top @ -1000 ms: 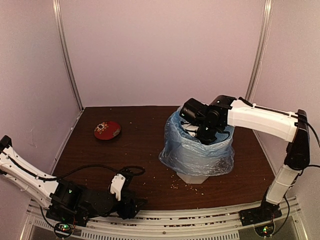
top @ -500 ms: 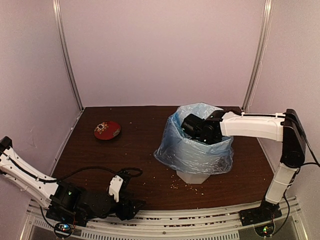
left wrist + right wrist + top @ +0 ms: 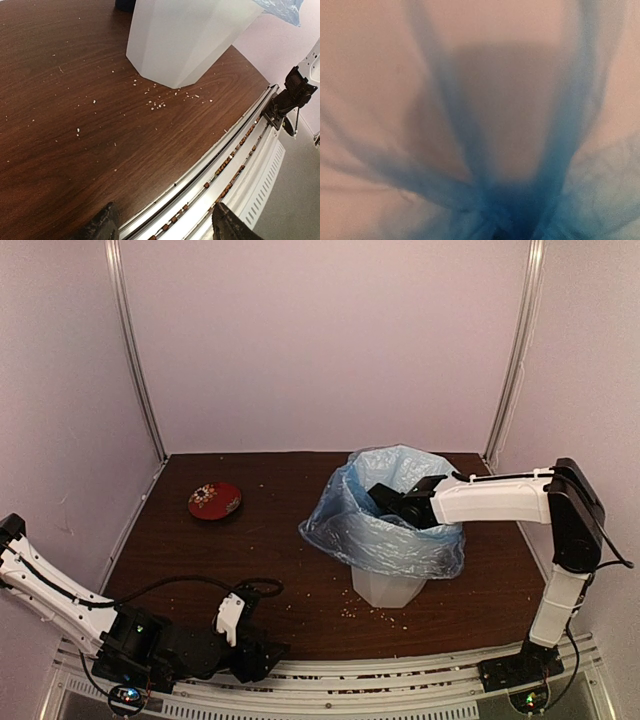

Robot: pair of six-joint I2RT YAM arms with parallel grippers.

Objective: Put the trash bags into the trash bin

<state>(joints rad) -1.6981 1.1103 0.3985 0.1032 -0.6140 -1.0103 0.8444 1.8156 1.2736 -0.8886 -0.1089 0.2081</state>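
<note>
Trash bag: the thin, wrinkly, light-blue translucent plastic film trash bag is right of centre. Its mouth is spread over the top of the bin, its skirt hangs down the outside, and its back edge stands up.
Left gripper: left of centre and low, we find the left gripper over the near edge of the dark wooden table. Its two dark fingertips are set wide apart, and there's nothing between them.
Red dish: a small round red dish lies left of centre, well apart from the bin.
Crumbs: pale crumbs are scattered on the wood just in front of the bin's base.
Trash bin: the tall white faceted plastic trash bin stands upright, and we see only its tapering lower part below the film.
Right gripper: the right gripper reaches in from the right, down inside the bag's mouth, with its fingers closed tight. Its wrist view is all blue film, pleated toward a bunch at the bottom edge. Whether any film is pinched, we cannot tell.
</note>
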